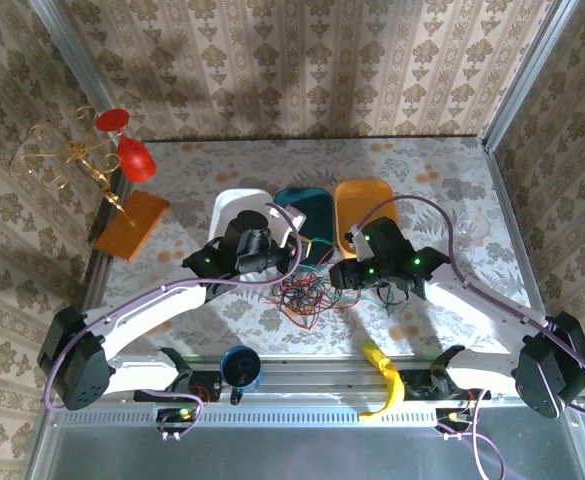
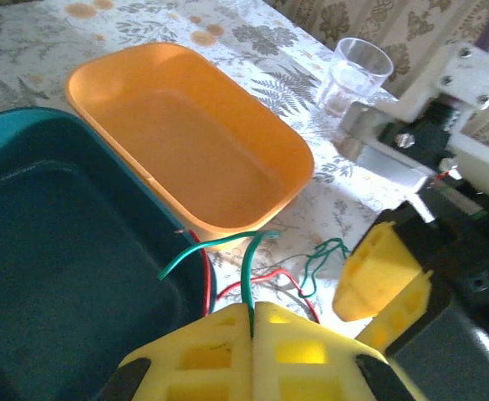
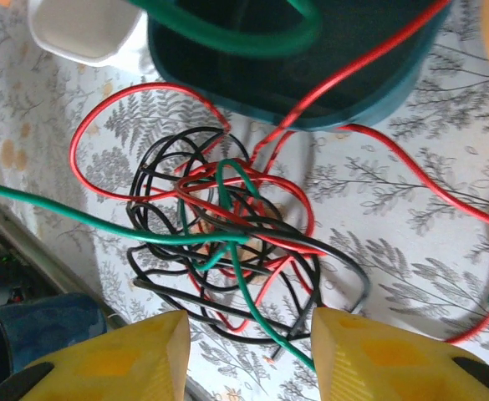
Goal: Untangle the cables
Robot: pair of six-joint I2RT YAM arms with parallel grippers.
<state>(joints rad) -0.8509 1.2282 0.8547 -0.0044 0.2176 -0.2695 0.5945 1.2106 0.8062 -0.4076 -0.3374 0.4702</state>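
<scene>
The cables [image 3: 227, 225] lie in a tangled heap of red, black and green wires on the patterned table, in front of the teal tub [image 3: 353, 83]. In the top view the heap [image 1: 302, 295] sits between both grippers. My left gripper [image 2: 252, 313] is shut on a green cable [image 2: 248, 267] that rises from its yellow fingertips and bends over toward the teal tub [image 2: 60, 251]. My right gripper [image 3: 248, 351] hovers over the near side of the tangle, open, with a green strand and a black end running between its fingers. One of its yellow fingers [image 2: 378, 276] shows in the left wrist view.
Three tubs stand in a row behind the tangle: white [image 1: 234, 210], teal [image 1: 312, 205] and orange [image 1: 364, 200]. A clear glass [image 1: 472, 228] stands at the right. A blue cup [image 1: 240, 367] and a yellow object [image 1: 384, 375] lie at the near edge. An orange block [image 1: 134, 225] is at the left.
</scene>
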